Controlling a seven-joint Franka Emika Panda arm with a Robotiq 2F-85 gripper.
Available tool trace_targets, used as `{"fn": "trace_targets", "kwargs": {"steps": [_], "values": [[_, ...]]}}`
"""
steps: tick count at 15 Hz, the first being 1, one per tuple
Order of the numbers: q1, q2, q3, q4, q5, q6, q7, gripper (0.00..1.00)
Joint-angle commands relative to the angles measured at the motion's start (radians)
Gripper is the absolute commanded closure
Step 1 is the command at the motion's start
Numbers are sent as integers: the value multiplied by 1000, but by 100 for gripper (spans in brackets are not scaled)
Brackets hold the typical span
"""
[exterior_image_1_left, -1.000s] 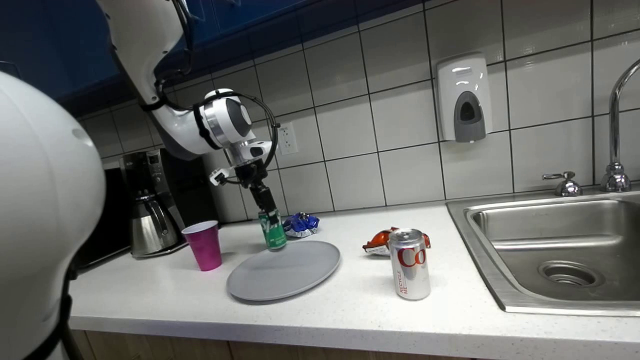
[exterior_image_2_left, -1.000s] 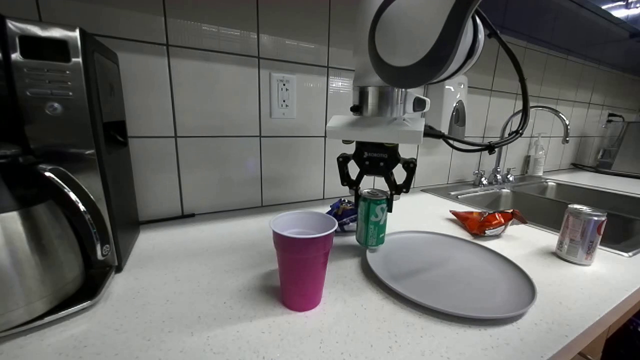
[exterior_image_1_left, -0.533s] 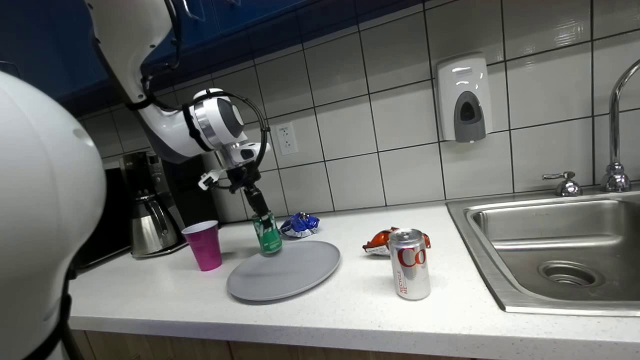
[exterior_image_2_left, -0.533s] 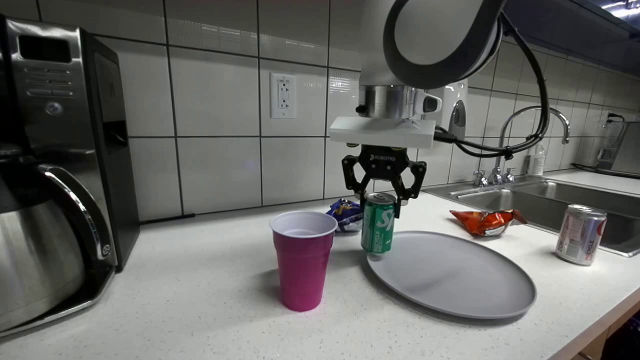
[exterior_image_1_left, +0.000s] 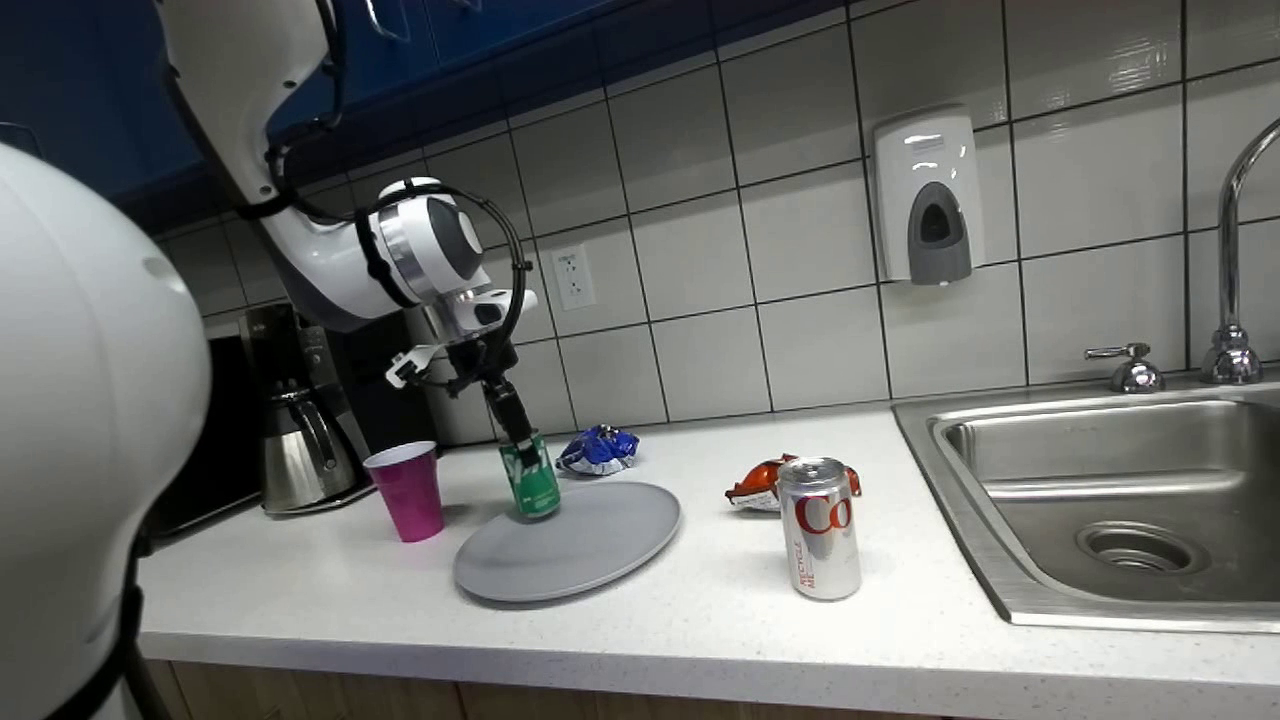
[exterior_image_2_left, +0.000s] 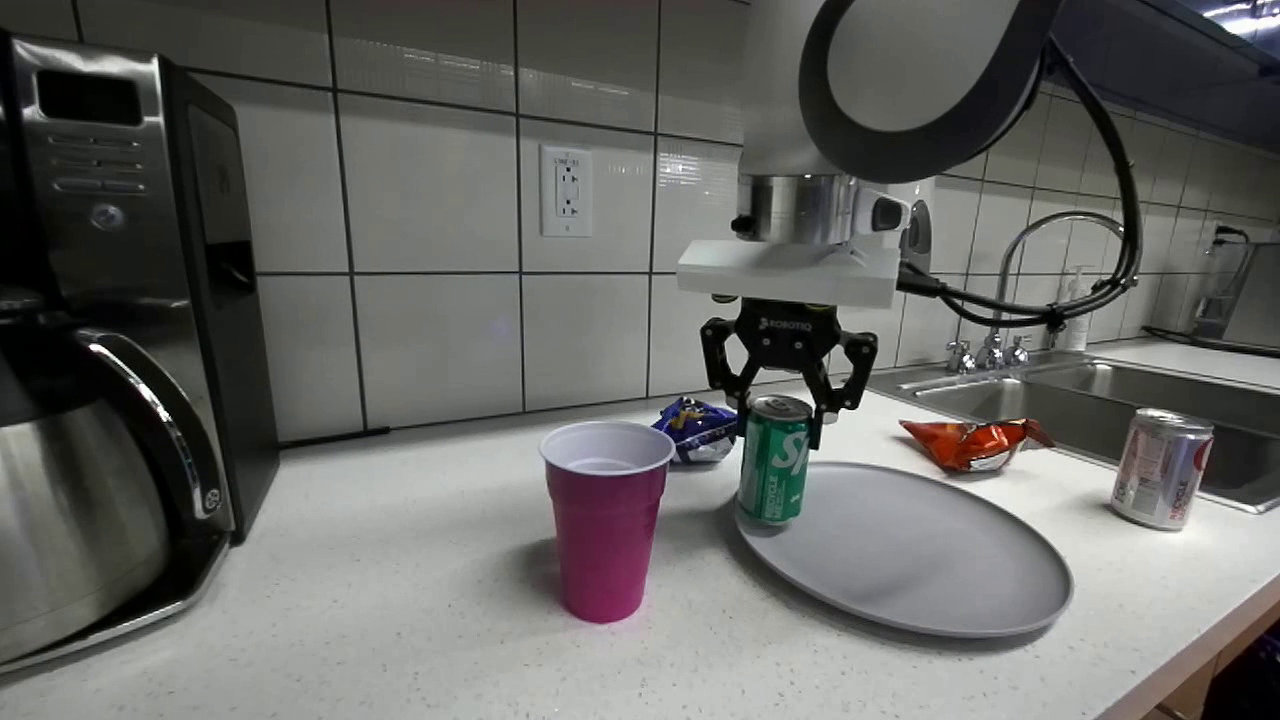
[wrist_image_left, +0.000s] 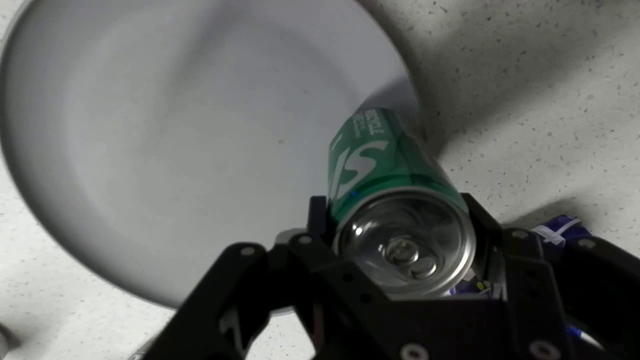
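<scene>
Near left stands a magenta plastic cup; farther back lies a crumpled blue foil packet. The black two-fingered gripper clasps a green metal can at the left edge of a round grey plate. Right: a crumpled orange packet, then a silver metal can.

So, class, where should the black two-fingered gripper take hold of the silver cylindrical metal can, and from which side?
Probably by opposite sides of the upper wall of the silver cylindrical metal can, coming from above: it stands upright, its round top uncovered and its wall straight. The black two-fingered gripper holds the green cylindrical metal can much that way.
</scene>
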Motion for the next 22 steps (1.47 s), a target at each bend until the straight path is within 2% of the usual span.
{"fn": "trace_targets", "kwargs": {"steps": [1,22], "values": [[-33,-50,17,-45,-17,19,15,62],[-56,-68,17,-98,-13,56,30,62]]}}
